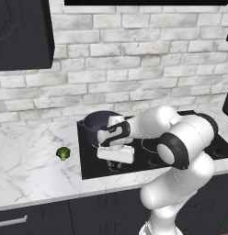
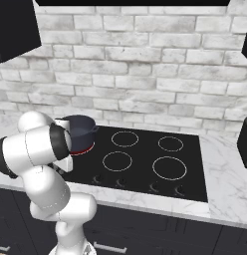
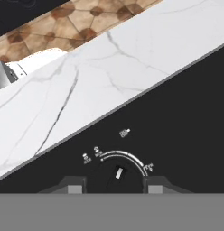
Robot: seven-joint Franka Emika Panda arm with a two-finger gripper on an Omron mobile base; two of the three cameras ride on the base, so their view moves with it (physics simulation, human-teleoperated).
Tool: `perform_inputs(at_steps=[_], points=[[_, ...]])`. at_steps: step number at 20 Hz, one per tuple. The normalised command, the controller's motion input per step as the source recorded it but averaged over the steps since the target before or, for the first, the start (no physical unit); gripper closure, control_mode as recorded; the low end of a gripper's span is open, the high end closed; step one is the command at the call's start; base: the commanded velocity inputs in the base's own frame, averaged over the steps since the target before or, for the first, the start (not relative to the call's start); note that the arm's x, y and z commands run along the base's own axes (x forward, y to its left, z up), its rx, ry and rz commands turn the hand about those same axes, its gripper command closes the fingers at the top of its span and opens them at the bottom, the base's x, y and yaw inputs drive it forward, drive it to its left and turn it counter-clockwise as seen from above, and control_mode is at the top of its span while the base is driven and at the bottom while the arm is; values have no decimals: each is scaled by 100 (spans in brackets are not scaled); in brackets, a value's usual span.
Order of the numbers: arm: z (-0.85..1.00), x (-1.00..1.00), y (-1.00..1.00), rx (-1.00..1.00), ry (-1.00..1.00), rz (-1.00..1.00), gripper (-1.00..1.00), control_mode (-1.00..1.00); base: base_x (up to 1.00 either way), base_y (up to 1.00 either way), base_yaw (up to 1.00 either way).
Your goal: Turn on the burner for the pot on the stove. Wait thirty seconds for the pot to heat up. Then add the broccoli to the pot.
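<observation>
**Marble counter, black stove, robot hand at a knob**

Marble counter (image 1: 28, 160) runs along the front, with the black stove (image 2: 190, 169) set into it. Over the stove's front edge, the claw (image 3: 114, 186) hangs with its two tips spread apart, one on each side of a small round knob (image 3: 118, 173). It holds nothing. Off to the left, the little green broccoli (image 1: 63, 153) lies on the counter, close beside the stove. Farther back, the dark pot (image 2: 80, 130) sits on a red glowing burner (image 2: 84, 149). Behind it all is a white brick wall (image 2: 145, 69).
</observation>
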Motion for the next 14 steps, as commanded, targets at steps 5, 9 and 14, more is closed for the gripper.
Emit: perform_inputs(at_steps=[5,9,14], points=[[0,0,0,0,0,0,100,-100,0,0,0],[0,0,0,0,0,0,100,-100,0,0,0],[0,0,0,0,0,0,100,-100,0,0,0]])
